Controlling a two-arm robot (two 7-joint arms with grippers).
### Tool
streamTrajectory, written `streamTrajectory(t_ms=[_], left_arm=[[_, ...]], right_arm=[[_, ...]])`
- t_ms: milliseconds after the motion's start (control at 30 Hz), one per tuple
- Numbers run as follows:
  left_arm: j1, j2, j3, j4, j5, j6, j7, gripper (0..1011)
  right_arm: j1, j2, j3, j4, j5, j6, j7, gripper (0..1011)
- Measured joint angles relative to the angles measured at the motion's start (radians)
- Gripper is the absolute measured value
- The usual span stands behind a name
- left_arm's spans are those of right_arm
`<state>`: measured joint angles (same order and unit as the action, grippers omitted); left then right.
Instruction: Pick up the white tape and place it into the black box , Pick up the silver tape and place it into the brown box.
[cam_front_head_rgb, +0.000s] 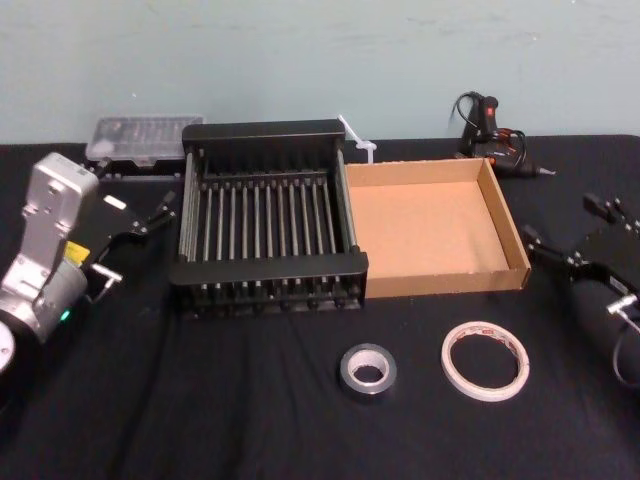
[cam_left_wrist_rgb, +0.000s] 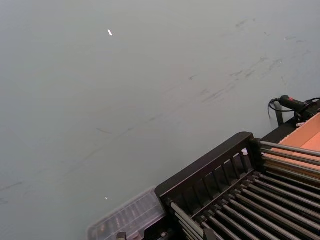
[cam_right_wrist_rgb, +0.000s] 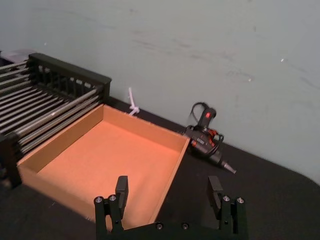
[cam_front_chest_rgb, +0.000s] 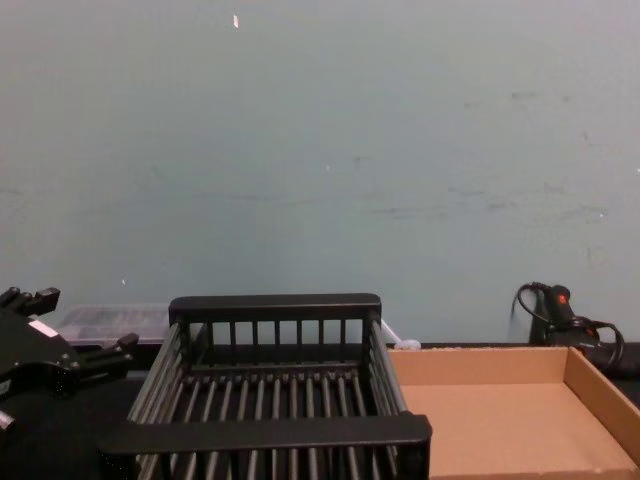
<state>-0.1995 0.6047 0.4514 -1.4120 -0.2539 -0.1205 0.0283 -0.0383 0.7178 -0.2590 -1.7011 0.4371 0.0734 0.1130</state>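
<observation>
On the counter (cam_front_head_rgb: 150, 420) I see the black box (cam_front_head_rgb: 268, 133) and the brown box (cam_front_head_rgb: 505, 225) side by side, both holding nothing, so neither roll is delivered yet. The white tape (cam_front_head_rgb: 485, 360) and silver tape (cam_front_head_rgb: 368, 371) lie flat in front of them, near each other. My left claw (cam_front_head_rgb: 165, 207) and right claw (cam_right_wrist_rgb: 169, 192) wait at the sides, spread and carrying nothing.

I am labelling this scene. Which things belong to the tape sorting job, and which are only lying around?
Job: white tape, silver tape, black box, brown box.

Lying around: glue gun, clear plastic case, white zip tie.
</observation>
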Motion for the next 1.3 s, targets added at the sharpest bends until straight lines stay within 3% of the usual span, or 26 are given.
streamTrajectory(t_ms=[167, 500, 767, 1300], left_arm=[[0.000, 0.000, 0.000, 0.000, 0.000, 0.000, 0.000, 1001], [0.000, 0.000, 0.000, 0.000, 0.000, 0.000, 0.000, 1001], [0.000, 0.000, 0.000, 0.000, 0.000, 0.000, 0.000, 1001], [0.000, 0.000, 0.000, 0.000, 0.000, 0.000, 0.000, 1001]], right_arm=[[-0.057, 0.026, 0.031, -0.046, 0.016, 0.023, 0.023, 1002], [-0.119, 0.045, 0.051, -0.084, 0.029, 0.071, 0.073, 1002], [-0.113, 0.035, 0.038, -0.075, 0.028, 0.118, 0.113, 1002], [-0.054, -0.019, -0.009, -0.007, -0.026, 0.196, 0.163, 1002]])
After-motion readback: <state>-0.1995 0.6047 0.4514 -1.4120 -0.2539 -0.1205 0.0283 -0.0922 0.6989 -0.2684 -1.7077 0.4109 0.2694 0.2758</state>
